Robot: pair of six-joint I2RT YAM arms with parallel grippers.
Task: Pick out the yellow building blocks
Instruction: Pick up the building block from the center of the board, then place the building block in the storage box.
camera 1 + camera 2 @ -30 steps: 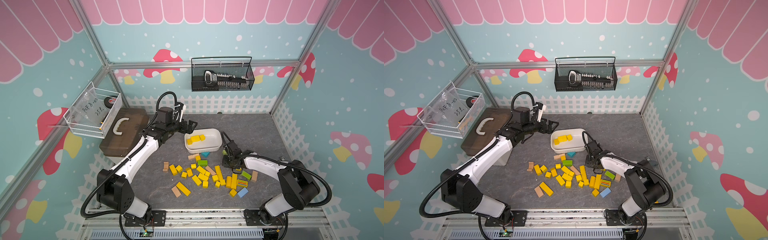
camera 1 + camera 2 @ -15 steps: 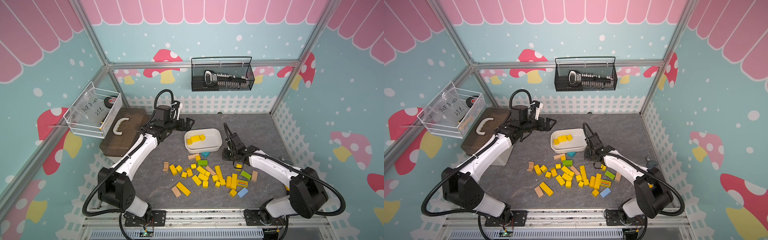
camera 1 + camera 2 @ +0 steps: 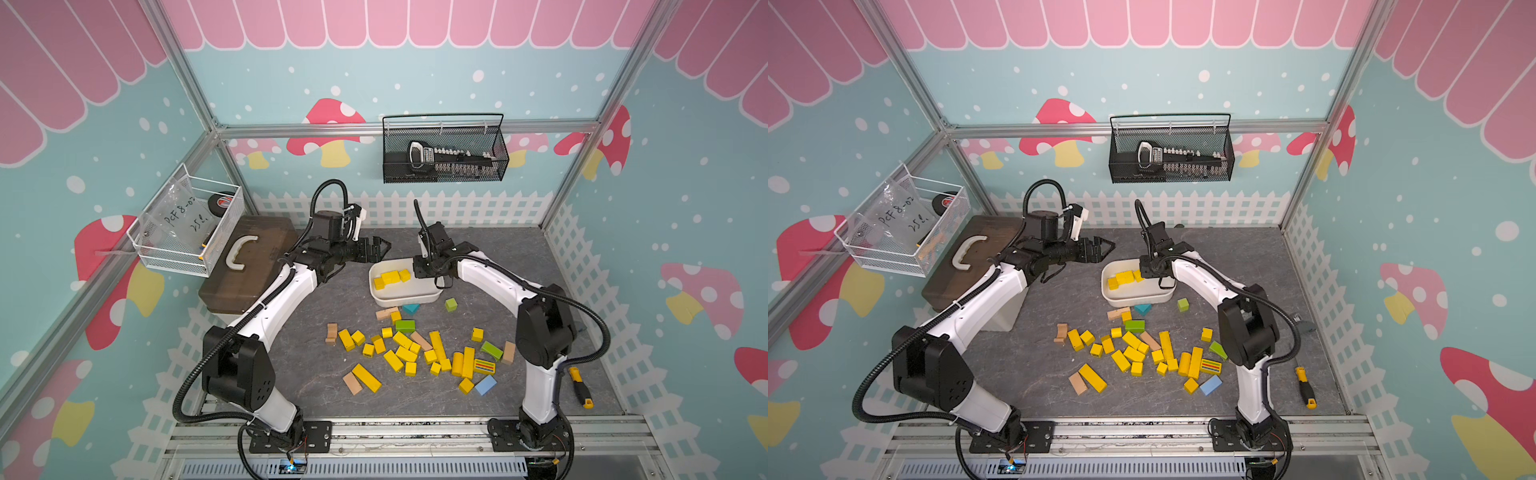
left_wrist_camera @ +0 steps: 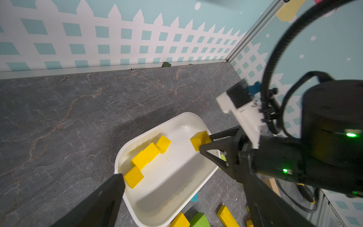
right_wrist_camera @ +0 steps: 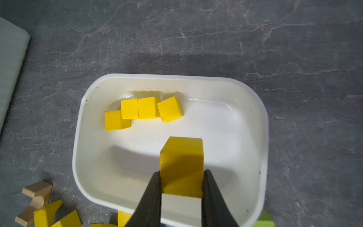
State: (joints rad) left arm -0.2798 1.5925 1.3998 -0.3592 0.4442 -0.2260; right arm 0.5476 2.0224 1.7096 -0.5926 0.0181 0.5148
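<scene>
Several yellow building blocks (image 3: 390, 277) (image 3: 1124, 277) (image 5: 148, 108) (image 4: 151, 151) lie in a row inside the white tray (image 3: 405, 296) (image 3: 1138, 296) (image 5: 75, 153) (image 4: 117, 157). My right gripper (image 5: 181, 173) (image 3: 422, 270) (image 4: 205, 142) is shut on one yellow cube (image 5: 181, 157) (image 4: 200, 139), held above the tray's right half. My left gripper (image 3: 380, 245) (image 3: 1106, 247) (image 4: 182, 180) hovers open and empty at the tray's far left corner. Many more yellow blocks (image 3: 405, 353) (image 3: 1133, 353) lie scattered on the table in front, among them a striped one (image 3: 484, 366).
Green (image 3: 405, 325), blue (image 3: 485, 384) and tan (image 3: 352, 382) blocks are mixed into the pile. A dark case with a handle (image 3: 249, 266) stands at the left under a wire basket (image 3: 187, 232). A yellow-handled tool (image 3: 579, 386) lies front right.
My right gripper has lifted from the pile and travelled back and left to above the tray, carrying the yellow cube. The left gripper has stayed open near the tray's far left corner.
</scene>
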